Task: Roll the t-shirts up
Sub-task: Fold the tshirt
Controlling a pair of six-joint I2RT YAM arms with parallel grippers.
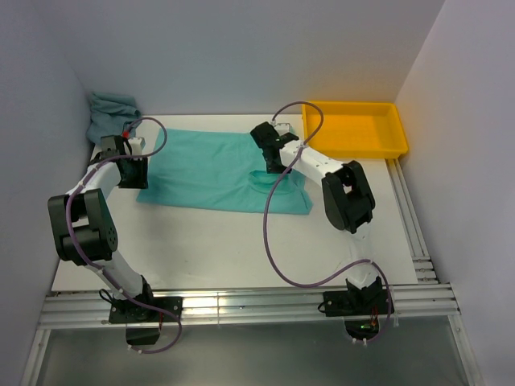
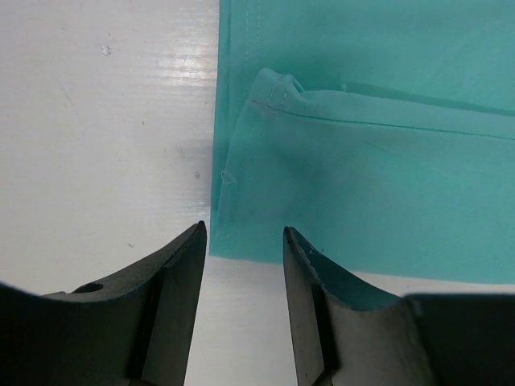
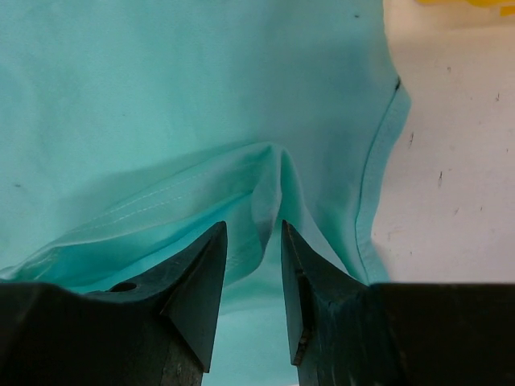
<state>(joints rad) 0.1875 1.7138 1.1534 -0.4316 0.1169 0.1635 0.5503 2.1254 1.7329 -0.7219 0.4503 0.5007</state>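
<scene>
- On the table [image 1: 201, 241], seen from above, the mint shirt [image 1: 209, 169] lies flat, ready for rolling.
- Left wrist: the left tool [image 2: 244, 233] is spread at the mint shirt's corner, apparently to grip it.
- Right wrist: the right tool [image 3: 252, 229] straddles a raised fold [image 3: 273, 161]; pinch unclear.

On my top cam the white table [image 1: 217, 249] fills the cell, w/ metal rails [image 1: 241, 304] along the near edge & right side. Three things lie on it. The mint-turquoise tee [image 1: 205, 169] is spread mostly flat across the middle-far area, long side running left to right, w/ one raised fold near its right end. Its left hem lies straight on bare tabletop. The grey-teal tee [image 1: 109, 114] sits bunched in the far-left corner, against the wall. The yellow tray [image 1: 400, 145] is in the far-right corner, near the mint tee's far-right end; can't tell if they touch. The tabletop shows small scuffs & specks close up.
</scene>
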